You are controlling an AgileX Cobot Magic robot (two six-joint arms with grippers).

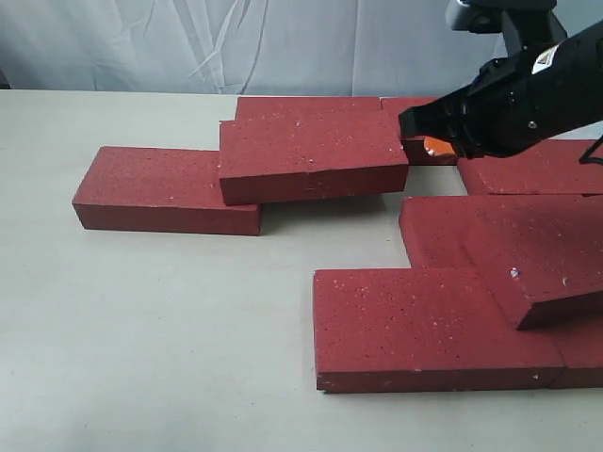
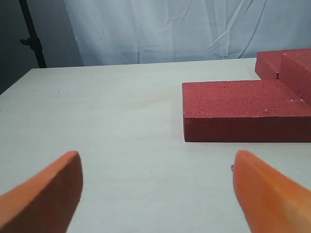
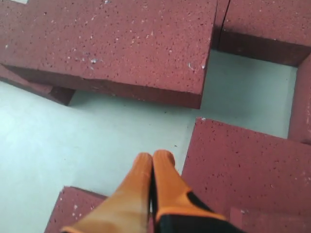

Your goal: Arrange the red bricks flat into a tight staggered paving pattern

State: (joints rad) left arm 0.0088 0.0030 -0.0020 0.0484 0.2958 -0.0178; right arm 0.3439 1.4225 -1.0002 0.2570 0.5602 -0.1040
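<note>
Bricks: red bricks (image 1: 311,105) are lying in two loose groups on the table (image 1: 160,339), with bare gaps showing between them.
Left group: a left brick (image 1: 160,188) is lying flat, and an overlapping brick (image 1: 311,155) is resting askew on its right end and on another brick behind.
Right group: a front brick (image 1: 422,325) is lying flat nearest the exterior camera, and a tilted brick (image 1: 546,264) is leaning across its right end and the bricks behind it.
Right gripper: the right gripper (image 3: 153,162) is hovering above the gap between the two groups, its jaws pressing together and holding nothing.
Left gripper: the left gripper (image 2: 156,160) is hanging low over bare table, its jaws standing wide apart with nothing between them, pointing past the side of the left brick.
Backdrop: a white cloth (image 1: 141,42) is hanging behind the table.
</note>
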